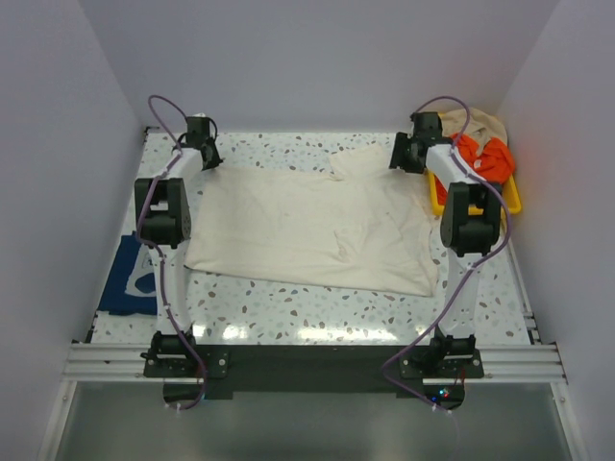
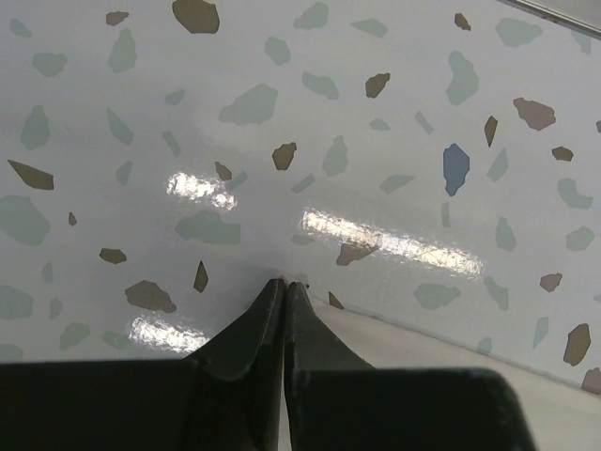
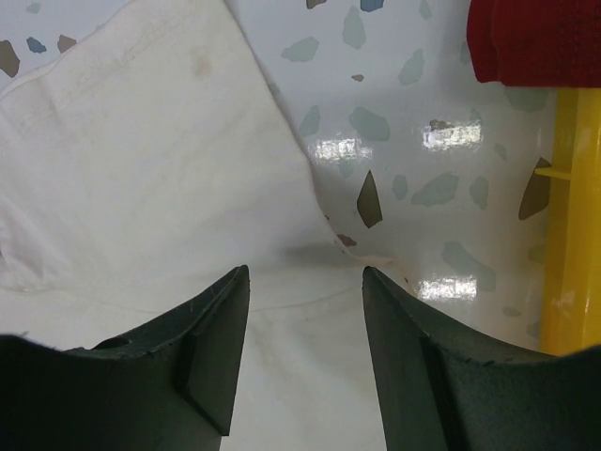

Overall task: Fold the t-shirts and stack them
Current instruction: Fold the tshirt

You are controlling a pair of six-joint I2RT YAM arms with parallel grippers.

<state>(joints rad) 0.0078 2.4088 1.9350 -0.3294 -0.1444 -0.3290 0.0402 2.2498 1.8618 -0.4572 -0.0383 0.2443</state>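
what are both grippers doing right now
left gripper: shut at the edge of the cream shirt; a grip cannot be told
right gripper: open over the same shirt, holding nothing

The cream t-shirt [image 1: 307, 230] lies spread open and nearly flat across the middle of the speckled bench [image 1: 288, 312], lightly wrinkled, one sleeve pointing toward the far edge. The navy t-shirt [image 1: 125, 274], white print showing, lies at the bench's left edge, apart from it.

Large t-shirt [image 1: 307, 230] lies on the table [image 1: 288, 312], second t-shirt [image 1: 127, 274] left of it, tray [image 1: 513, 200] far right
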